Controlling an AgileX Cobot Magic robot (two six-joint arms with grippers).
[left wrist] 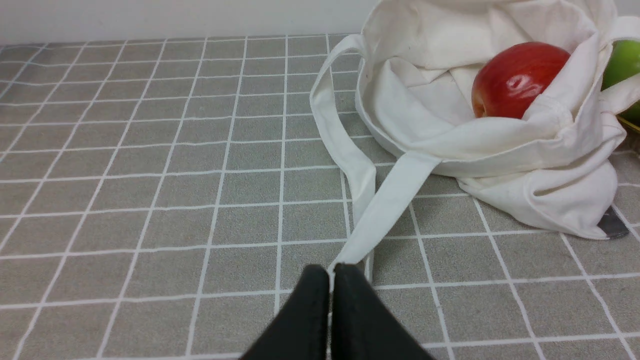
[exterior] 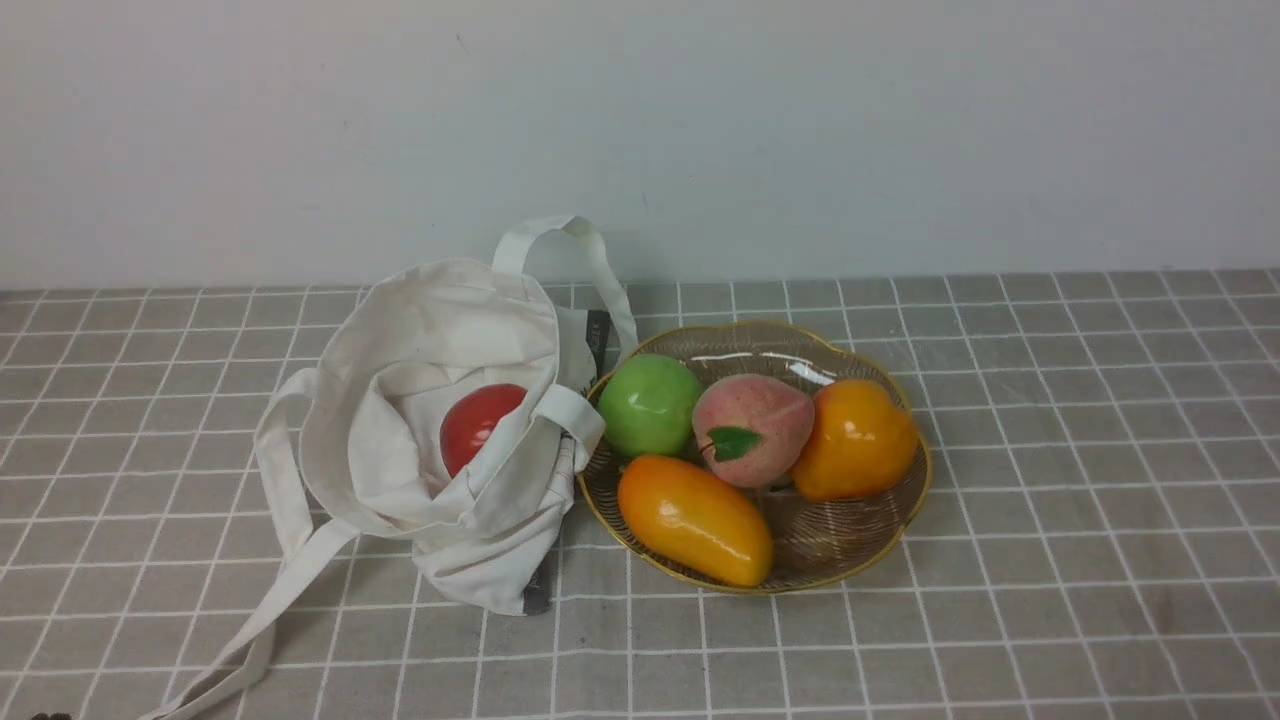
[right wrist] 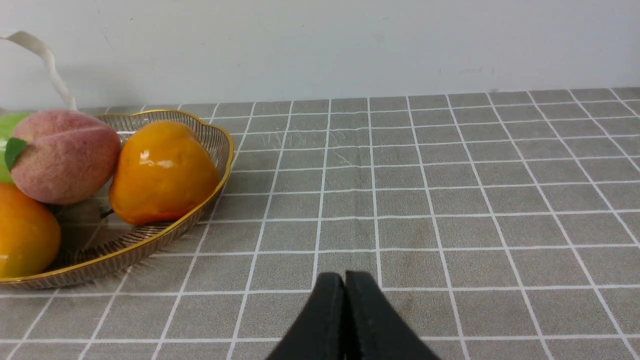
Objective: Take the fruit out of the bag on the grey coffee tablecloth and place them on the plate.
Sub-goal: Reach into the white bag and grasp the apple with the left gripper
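Presently a glossy red round fruit (exterior: 478, 425) is noted inside the off-white canvas bag (exterior: 420, 320), just left of the ribbed gold-rimmed plate (exterior: 850, 540). The left gripper (left wrist: 330, 272), nearer, is closed empty; the right gripper (right wrist: 345, 280) is closed empty.
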